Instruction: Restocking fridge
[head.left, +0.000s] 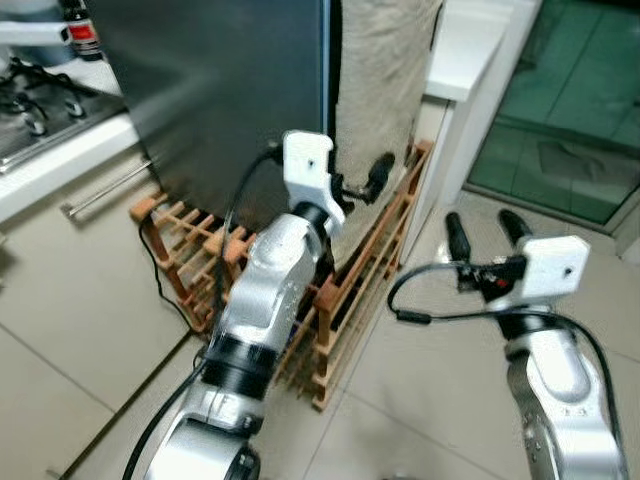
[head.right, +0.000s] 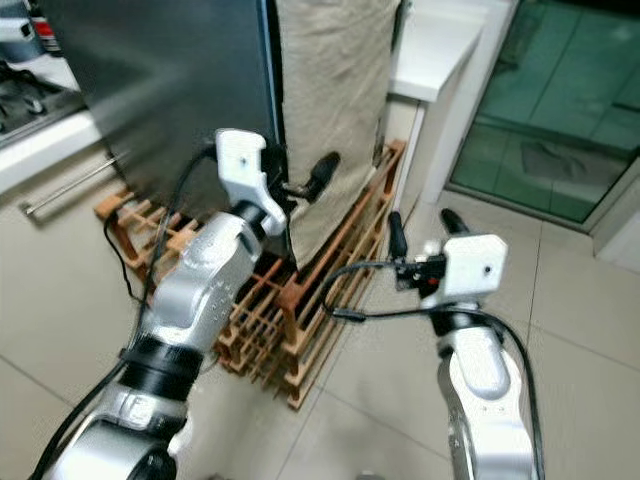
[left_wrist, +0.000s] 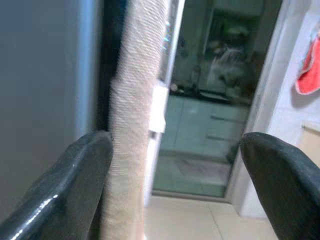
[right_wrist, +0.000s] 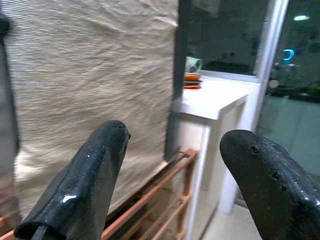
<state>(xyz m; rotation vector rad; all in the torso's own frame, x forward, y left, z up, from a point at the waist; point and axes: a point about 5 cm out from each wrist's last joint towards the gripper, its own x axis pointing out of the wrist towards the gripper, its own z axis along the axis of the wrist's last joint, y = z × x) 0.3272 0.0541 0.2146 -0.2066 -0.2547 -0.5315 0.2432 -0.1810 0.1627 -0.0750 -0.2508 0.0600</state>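
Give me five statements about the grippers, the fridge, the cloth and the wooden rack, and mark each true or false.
1. The left gripper is up at the beige cloth by the dark fridge edge. True.
2. The right gripper is shut on a bottle. False: its fingers are open and hold nothing.
3. A wooden rack stands on the floor against the fridge. True.
4. The cloth lies folded on the floor. False: it hangs down the fridge side.
5. The left gripper's fingers are open. True.
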